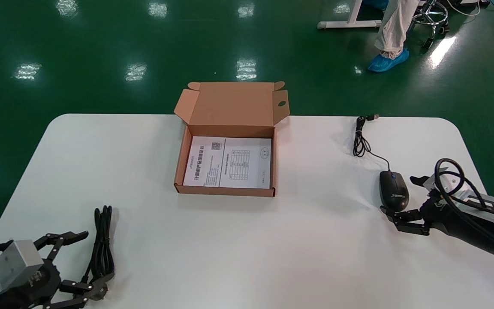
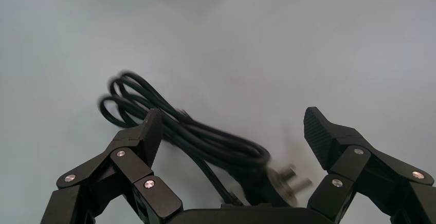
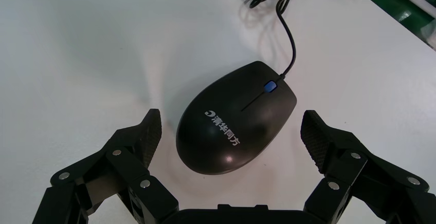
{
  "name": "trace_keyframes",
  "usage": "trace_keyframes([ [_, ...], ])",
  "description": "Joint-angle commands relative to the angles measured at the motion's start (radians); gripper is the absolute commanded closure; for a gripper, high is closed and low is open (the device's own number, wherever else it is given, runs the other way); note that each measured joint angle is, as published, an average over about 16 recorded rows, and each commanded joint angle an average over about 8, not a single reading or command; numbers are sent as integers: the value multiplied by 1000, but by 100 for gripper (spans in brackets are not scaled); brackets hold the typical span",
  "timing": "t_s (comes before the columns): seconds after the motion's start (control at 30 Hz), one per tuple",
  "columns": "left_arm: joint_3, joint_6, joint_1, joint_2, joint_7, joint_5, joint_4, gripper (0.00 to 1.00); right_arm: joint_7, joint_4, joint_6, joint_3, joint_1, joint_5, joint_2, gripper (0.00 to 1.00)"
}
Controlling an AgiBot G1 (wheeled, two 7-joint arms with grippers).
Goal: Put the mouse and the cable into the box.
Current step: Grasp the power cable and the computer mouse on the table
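Observation:
An open cardboard box [image 1: 225,190] stands at the table's middle back with a printed sheet [image 1: 228,162] flat inside. A black mouse [image 1: 394,190] [image 3: 236,116] lies at the right, between the fingers of my open right gripper [image 1: 401,196] [image 3: 231,124], which do not touch it. Its thin cord [image 1: 362,141] runs back to a USB plug [image 1: 372,116]. At the front left, a coiled black power cable [image 1: 102,240] [image 2: 205,136] lies between the spread fingers of my open left gripper [image 1: 92,264] [image 2: 234,124], with its plug [image 2: 293,180] close to the palm.
The white table [image 1: 272,240] has rounded corners, and green floor lies beyond its far edge. A person's leg with a blue shoe cover [image 1: 387,60] and a chair base [image 1: 435,19] are at the back right, off the table.

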Motion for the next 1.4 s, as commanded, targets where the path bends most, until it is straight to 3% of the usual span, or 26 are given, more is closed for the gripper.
trace_keyframes([
  [0.03,-9,-11,21,2,13,1,-1,0,3,1,6,0,-2,-1,0,0],
  [0.63,-73,-119,134,87,70,-25,-9,0,67,-17,143,-10,-12,-42,-69,0],
  [1.4,5,-161,98,126,46,31,-8,0,160,-46,213,-40,-6,-94,-107,0],
])
